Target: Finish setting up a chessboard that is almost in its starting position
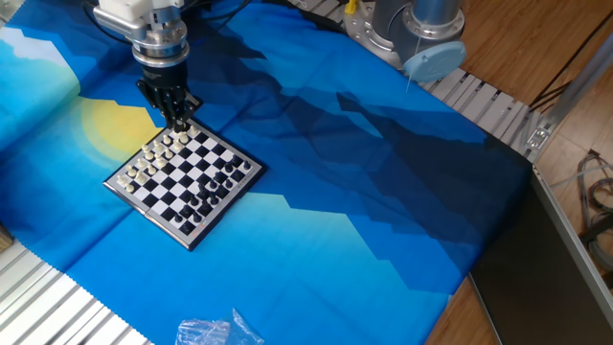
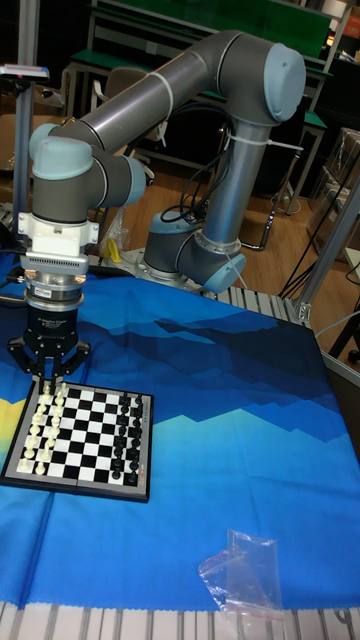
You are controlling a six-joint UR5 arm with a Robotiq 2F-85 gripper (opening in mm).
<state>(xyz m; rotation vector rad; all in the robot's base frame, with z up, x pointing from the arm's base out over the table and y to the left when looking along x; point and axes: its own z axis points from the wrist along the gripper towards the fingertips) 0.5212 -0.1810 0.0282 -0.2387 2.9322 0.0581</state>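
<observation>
The chessboard (image 1: pixel 150 217) lies on the blue cloth at the left, its dark rim (image 2: pixel 76 488) showing all round. Cream pieces (image 1: pixel 147 169) line its left side and black pieces (image 1: pixel 226 178) its right side. In the tall fixed view the cream pieces (image 2: pixel 40 432) stand left and the black pieces (image 2: pixel 128 436) right. My gripper (image 1: pixel 180 123) points straight down over the board's far corner, by the cream rows. Its fingertips (image 2: pixel 52 386) are drawn close together just above the board. Whether a piece sits between them is too small to tell.
A crumpled clear plastic bag (image 1: pixel 215 331) lies near the front edge of the cloth (image 2: pixel 243 570). The arm's base (image 1: pixel 414 29) stands at the back on the ribbed metal table. A dark bin edge (image 1: pixel 556 268) is at the right.
</observation>
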